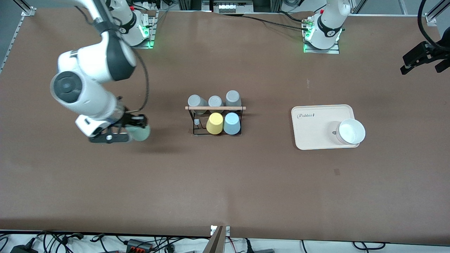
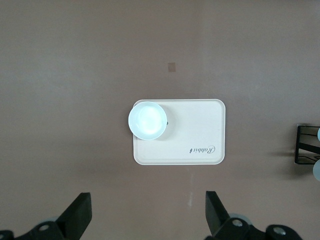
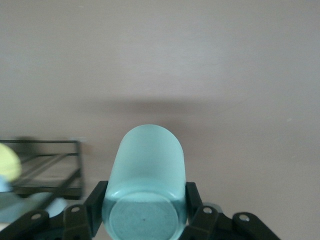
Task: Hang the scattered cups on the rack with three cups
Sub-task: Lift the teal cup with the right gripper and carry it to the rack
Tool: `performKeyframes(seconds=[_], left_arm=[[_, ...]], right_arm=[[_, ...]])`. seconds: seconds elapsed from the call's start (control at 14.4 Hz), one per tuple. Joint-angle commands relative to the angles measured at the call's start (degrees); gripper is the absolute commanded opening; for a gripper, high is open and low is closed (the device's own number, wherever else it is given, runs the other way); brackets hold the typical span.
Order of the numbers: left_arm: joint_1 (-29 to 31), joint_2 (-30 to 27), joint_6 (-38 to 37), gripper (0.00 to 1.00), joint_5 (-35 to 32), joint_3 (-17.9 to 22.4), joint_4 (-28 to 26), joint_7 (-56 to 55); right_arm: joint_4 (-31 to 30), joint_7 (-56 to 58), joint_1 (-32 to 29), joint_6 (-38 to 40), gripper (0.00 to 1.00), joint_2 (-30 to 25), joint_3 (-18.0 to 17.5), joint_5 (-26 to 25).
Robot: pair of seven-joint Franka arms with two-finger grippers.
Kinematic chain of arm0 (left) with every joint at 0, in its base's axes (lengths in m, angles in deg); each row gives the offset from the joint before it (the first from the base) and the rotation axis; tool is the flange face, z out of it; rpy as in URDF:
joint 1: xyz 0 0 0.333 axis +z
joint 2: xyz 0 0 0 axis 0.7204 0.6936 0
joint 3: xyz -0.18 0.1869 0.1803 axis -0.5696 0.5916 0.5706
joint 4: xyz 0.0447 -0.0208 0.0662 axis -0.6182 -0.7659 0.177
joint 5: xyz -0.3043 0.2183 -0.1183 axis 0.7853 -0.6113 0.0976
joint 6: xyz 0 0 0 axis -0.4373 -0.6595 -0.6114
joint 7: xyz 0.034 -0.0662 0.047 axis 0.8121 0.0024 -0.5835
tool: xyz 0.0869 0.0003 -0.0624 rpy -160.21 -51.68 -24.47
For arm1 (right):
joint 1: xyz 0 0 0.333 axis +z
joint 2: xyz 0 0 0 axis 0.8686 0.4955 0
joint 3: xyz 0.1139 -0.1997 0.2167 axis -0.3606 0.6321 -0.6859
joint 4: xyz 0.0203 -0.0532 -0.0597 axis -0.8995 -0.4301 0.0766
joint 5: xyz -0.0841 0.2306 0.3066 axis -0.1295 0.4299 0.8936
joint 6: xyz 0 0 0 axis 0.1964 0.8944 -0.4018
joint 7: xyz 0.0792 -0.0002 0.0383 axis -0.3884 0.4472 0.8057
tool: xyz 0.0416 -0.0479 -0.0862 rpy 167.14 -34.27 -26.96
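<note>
My right gripper [image 1: 135,130] is shut on the pale mint green cup [image 1: 141,133] and holds it upside down, low over the table toward the right arm's end, apart from the rack. In the right wrist view the cup [image 3: 147,160] sits between the fingers [image 3: 95,202], its base toward the camera. The black wire rack [image 1: 215,108] with its wooden rod stands mid-table. The light blue cup [image 1: 232,123] sits upside down on the rack, beside a yellow cup [image 1: 214,123]. My left gripper [image 1: 422,59] waits open and empty, high over the left arm's end of the table [image 2: 148,210].
Three grey cups [image 1: 214,101] sit on the rack's row farther from the front camera. A cream tray [image 1: 316,133] with a white bowl [image 1: 351,131] on it lies toward the left arm's end. The rack's edge shows in the right wrist view [image 3: 45,170].
</note>
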Motion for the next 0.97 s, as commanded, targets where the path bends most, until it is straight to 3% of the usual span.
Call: performKeyframes(seconds=[0.0, 0.42, 0.9], left_arm=[[0.3, 0.4, -1.1, 1.00, 1.1, -0.1, 1.1, -0.1], [0.0, 0.5, -1.0, 1.00, 1.5, -0.1, 1.2, -0.1], [-0.2, 0.5, -1.1, 1.00, 1.5, -0.2, 1.2, -0.1]], right_arm=[[6.7, -8.4, 3.7, 3.0, 0.36, 4.3, 0.4, 4.1], [13.9, -19.8, 10.0, 2.9, 0.36, 10.6, 0.4, 4.7], [14.0, -25.4, 13.7, 2.7, 0.36, 12.9, 0.4, 4.8]])
